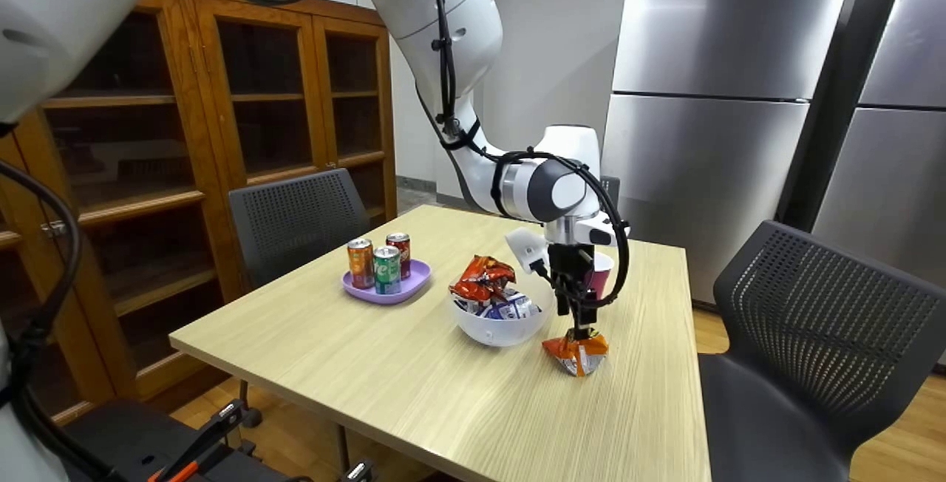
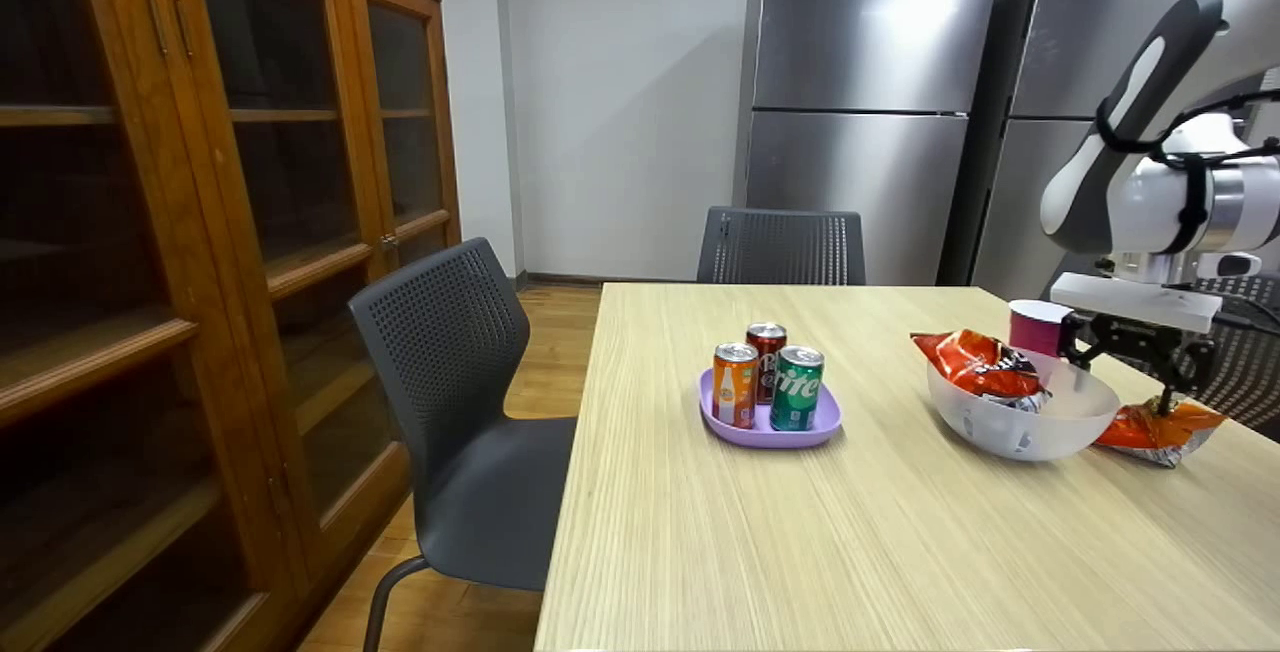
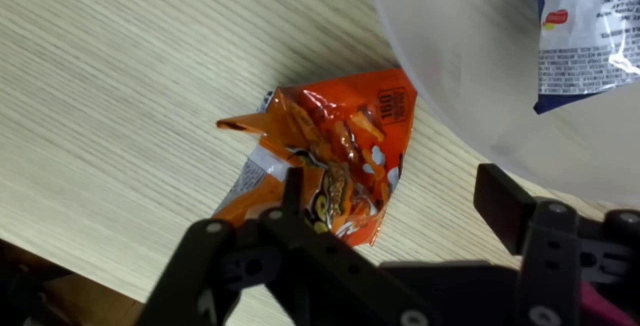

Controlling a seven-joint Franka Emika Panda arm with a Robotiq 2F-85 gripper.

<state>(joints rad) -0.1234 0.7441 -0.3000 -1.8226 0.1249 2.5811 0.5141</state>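
Orange snack bag (image 3: 357, 116) lies on the tabletop (image 3: 125, 66), just beside the white bowl (image 1: 494, 332). The hand (image 3: 392, 198) hangs right over it, fingers (image 3: 502, 206) spread wide, with nothing held. One finger is at the bag, but I can't tell if it touches; the other is near the bowl. Lining up looks mostly done; the grip is not made yet. A red bag (image 1: 484, 281) and a blue bag (image 3: 580, 41) sit in the bowl. Room is tight on the bowl side, and a pink cup (image 2: 1035, 332) stands close too. Away from the bowl there is more room, up to the tabletop's edge.
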